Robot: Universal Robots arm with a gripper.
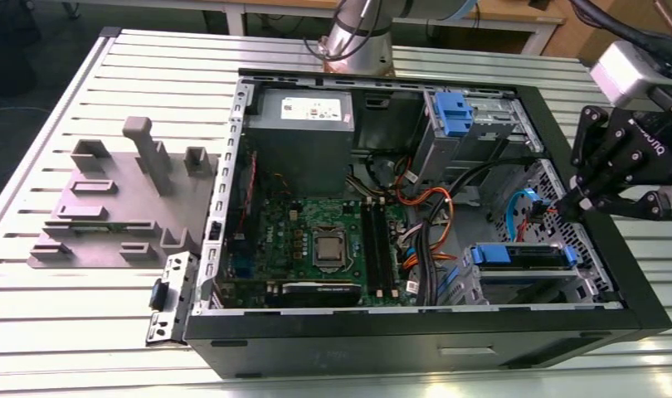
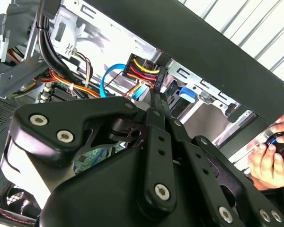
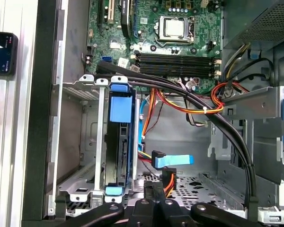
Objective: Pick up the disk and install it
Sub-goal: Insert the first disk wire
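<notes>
Inside the case (image 1: 425, 348) on the desk (image 1: 48, 315), the disk (image 1: 521, 255) sits in the cage at the exterior view's right. The gripper (image 1: 567, 205) hangs near it, not touching, its fingers (image 3: 150, 195) closed together at a wired plug (image 2: 143, 71).

Legible text "ROBOTIQ" on the gripper; white label (image 1: 305, 107) on power-supply box (image 1: 303, 157), print too small

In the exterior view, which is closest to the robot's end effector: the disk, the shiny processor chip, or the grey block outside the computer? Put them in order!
Starting from the end effector:
1. The disk, low on the exterior view's right, is nearest.
2. The processor chip, toward the middle, comes next.
3. The grey block, far out on the exterior view's left, is farthest.
</notes>
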